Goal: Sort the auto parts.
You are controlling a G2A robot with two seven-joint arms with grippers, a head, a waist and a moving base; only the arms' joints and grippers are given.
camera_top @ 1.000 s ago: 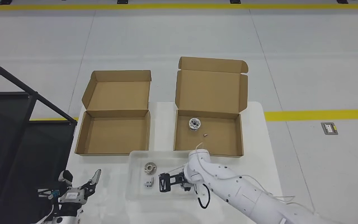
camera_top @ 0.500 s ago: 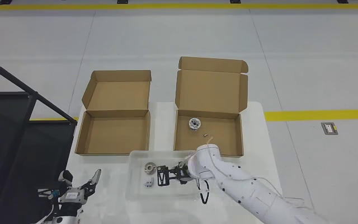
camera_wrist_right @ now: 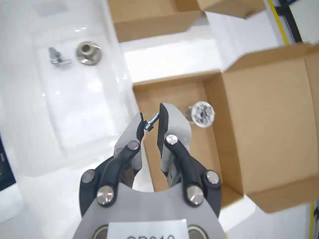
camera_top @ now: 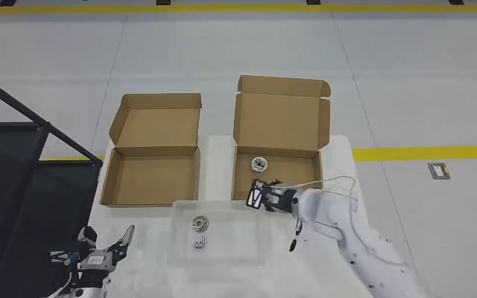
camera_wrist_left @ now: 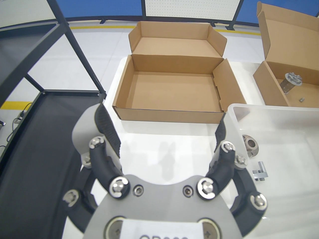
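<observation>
The right gripper (camera_top: 257, 197) has left the clear bin (camera_top: 223, 257), where it was one second ago, and has gone up and away to the right box (camera_top: 294, 186). It is now above the near left corner of this box, close to the far rim of the bin. The right arm comes from the near right side of the desk (camera_top: 216, 164), and the forearm lies across the desk with the wrist turned to the left.

In the right wrist view the right gripper (camera_wrist_right: 150, 115) is narrow and holds a small bolt (camera_wrist_right: 151, 122) between its fingertips, with the threaded end toward one pad. Below it is the floor of the right box (camera_wrist_right: 261, 125), where a round toothed part (camera_wrist_right: 202, 113) lies. In the top view a small screw (camera_top: 274, 179) lies near this part.

In the bin, a flanged ring (camera_top: 200, 222) and an angle bracket (camera_top: 198, 243) lie just beside each other near its left end.

The left gripper (camera_top: 108, 237) is at the near left corner of the desk, with its fingers spread wide and nothing between them. It points to the left box (camera_wrist_left: 172, 90)
</observation>
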